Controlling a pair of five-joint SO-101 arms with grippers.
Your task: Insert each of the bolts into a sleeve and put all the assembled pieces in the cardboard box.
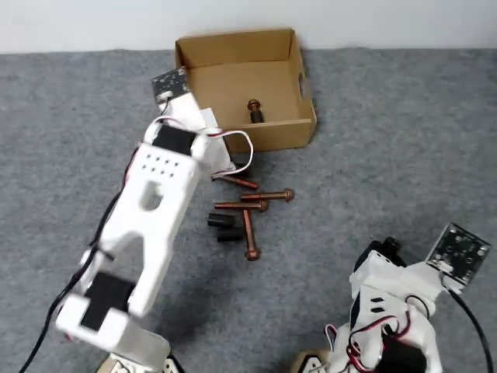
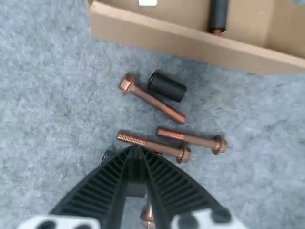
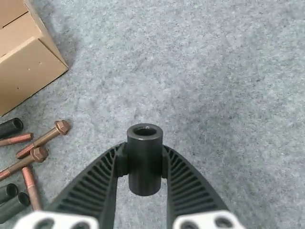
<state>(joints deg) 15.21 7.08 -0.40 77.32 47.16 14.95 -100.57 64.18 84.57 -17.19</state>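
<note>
Several bolts (image 1: 268, 196); grey carpet (image 1: 404, 155); white wall (image 1: 93, 23)

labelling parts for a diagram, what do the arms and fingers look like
The left arm and right arm have white shells with black blocks. The fingers are black, ribbed and tapered. Red and white wires loop outside. Each wrist carries a grey speckled square plate.

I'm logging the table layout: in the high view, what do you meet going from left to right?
Left arm, cluster of loose bolts, right arm, whose right gripper holds a sleeve.
</note>
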